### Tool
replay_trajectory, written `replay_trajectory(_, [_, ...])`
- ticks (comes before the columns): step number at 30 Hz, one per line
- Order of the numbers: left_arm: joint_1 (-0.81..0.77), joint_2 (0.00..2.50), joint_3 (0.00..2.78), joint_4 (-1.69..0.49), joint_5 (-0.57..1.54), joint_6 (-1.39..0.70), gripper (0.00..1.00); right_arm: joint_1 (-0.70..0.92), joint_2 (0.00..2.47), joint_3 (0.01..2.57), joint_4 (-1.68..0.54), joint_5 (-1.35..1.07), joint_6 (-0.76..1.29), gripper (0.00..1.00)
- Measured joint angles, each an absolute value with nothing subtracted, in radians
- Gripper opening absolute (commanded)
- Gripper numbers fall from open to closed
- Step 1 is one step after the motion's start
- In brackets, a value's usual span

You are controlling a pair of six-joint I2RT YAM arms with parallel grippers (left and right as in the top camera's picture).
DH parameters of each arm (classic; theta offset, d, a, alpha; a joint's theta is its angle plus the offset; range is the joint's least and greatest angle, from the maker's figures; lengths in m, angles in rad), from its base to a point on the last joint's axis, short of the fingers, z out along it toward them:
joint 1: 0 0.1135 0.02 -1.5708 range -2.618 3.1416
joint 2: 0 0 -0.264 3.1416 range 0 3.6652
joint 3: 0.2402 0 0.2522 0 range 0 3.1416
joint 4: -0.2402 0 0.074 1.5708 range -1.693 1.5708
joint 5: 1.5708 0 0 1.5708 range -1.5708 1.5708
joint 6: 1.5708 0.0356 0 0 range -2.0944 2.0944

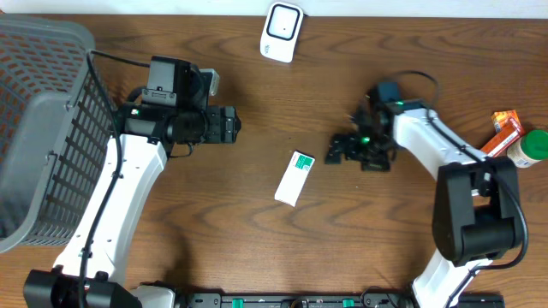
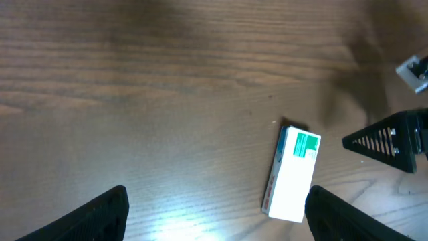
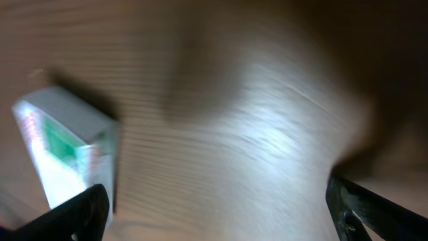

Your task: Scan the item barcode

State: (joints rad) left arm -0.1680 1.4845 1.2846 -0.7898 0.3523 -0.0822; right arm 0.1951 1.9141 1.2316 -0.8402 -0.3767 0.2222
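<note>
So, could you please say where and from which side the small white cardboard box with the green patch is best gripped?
Probably across its two long edges at mid-length, from straight above: the white cardboard box lies flat on the wooden table, free on every side, longer than wide.

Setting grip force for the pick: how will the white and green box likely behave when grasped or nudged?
The white and green box looks like thin cardboard, so probably light and crushable if squeezed hard. It lies flat on a broad face, so a nudge should slide it across the wooden table rather than roll or tip it.
</note>
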Motion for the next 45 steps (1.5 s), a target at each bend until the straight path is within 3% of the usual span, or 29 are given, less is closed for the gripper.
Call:
replay_trajectory(9, [-0.170, 1.485, 1.237, -0.804, 0.353, -0.178, 0.85, 0.216, 1.916, 1.408, -0.810, -0.581, -0.024, 0.99])
replay_trajectory(18, [-0.191, 1.485, 1.015, -0.770, 0.308, -0.535, 0.82, 0.243, 1.924, 1.414, -0.798, -0.551, -0.052, 0.99])
replay_trajectory(28, [-0.435, 1.485, 0.860, -0.694, 0.297, -0.595, 0.78, 0.176, 2.009, 1.414, -0.859, -0.526, -0.044, 0.98])
replay_trajectory(32, [-0.545, 1.485, 0.857, -0.691, 0.267, -0.597, 0.61, 0.170, 2.010, 1.414, -0.867, -0.523, -0.035, 0.94])
replay_trajectory(39, [-0.625, 1.485, 0.752, -0.555, 0.208, -0.686, 0.09, 0.170, 2.010, 1.414, -0.866, -0.522, -0.028, 0.96])
replay_trajectory(45, [-0.626, 1.485, 0.719, -0.364, 0.217, -0.730, 0.07, 0.170, 2.010, 1.414, -0.864, -0.489, -0.001, 0.96])
